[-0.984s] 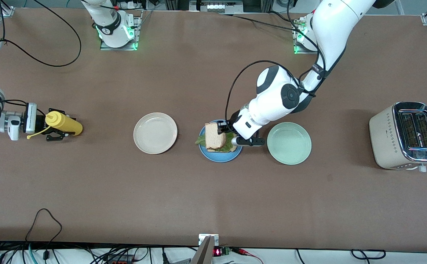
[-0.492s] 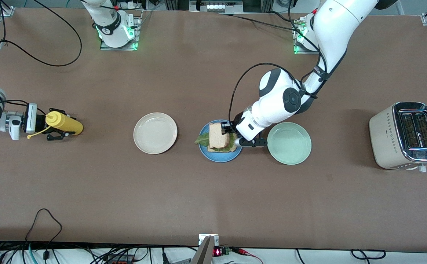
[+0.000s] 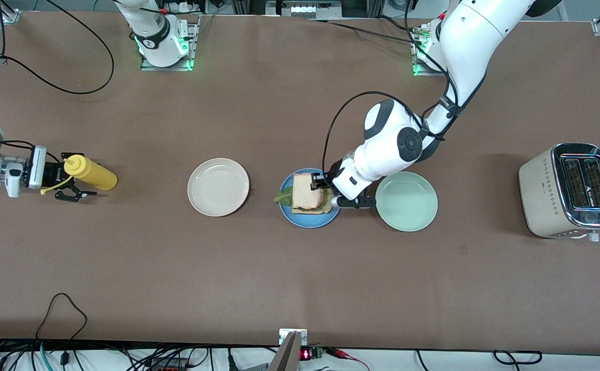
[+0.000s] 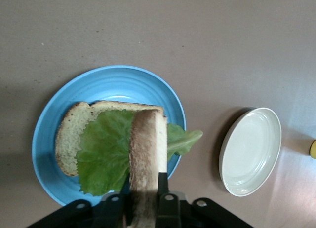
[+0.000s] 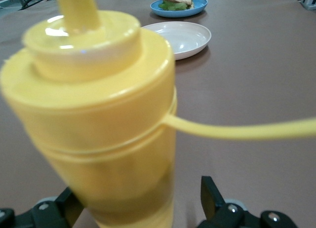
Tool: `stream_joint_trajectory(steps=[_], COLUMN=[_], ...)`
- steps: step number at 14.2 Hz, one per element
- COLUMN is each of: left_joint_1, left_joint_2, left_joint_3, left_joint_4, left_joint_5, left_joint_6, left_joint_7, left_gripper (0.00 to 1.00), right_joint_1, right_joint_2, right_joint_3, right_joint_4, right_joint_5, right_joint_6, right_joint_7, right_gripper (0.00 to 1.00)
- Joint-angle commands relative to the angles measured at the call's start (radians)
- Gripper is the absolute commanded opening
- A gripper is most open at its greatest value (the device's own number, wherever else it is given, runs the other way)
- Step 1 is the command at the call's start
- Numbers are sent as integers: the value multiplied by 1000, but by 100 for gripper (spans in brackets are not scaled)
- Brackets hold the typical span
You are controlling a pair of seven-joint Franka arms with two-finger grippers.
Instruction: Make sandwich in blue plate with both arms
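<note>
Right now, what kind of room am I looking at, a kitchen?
Probably a robotics lab staged as a kitchen: arms bolted to a brown table, cables along its edge, a toaster and a sandwich on a blue plate.

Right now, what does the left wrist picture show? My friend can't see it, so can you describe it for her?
A slice of bread stands on edge between the left gripper's fingers, over a green lettuce leaf lying on another bread slice in a blue plate. An empty white plate sits beside it on the brown table.
</note>
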Motion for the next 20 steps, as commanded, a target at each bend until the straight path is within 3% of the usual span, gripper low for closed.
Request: stream_joint_trajectory(steps=[1,3,12,13,14,20], left_joint_1=[25,48,48,48,51,68], left_joint_2=[10,30,87,89,86,50], left_joint_3=[-7,-8,2,2,4,24], left_joint_4=[-20,-25,-41,-40,-37,-25], left_joint_5=[-39,-40,-40,-40,-39,-26], left_joint_6=[18,18,47,50,50,50], left_joint_7=[67,124,185,190,190,218], left_gripper=[55,67,76,83,100,100], right_joint_1=[-19,-23,-42,-43,-42,-26], right_joint_2=[18,15,-15,-17,-26,-158], right_joint_3=[17,17,17,17,17,23], right_joint_4=[53,71,160,178,192,235], right_joint_5=[13,13,13,13,13,-10], right_joint_6=[-31,-33,-83,-94,-100,-103], right_joint_7=[16,17,214,235,263,431], right_gripper=[100,100,100,100,100,100])
